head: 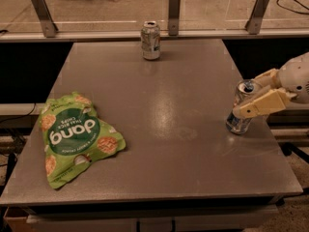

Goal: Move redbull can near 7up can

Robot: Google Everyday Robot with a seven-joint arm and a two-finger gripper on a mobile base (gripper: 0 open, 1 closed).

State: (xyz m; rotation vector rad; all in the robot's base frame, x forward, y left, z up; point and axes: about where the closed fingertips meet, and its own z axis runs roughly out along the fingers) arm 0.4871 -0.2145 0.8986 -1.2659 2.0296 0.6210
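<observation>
Camera view: the redbull can (239, 122) stands near the right edge of the counter (164, 129), between the spread fingers of the tool (245, 96), one before it, one behind. The 7up can (150, 41) stands well apart at the far edge; a green chip bag (72, 137) lies left

By the table's (159, 144) right edge I see my gripper (244, 99): cream-tan, blocky, angular plastic joined to a rounded whitish wrist shell (298, 77).
</observation>
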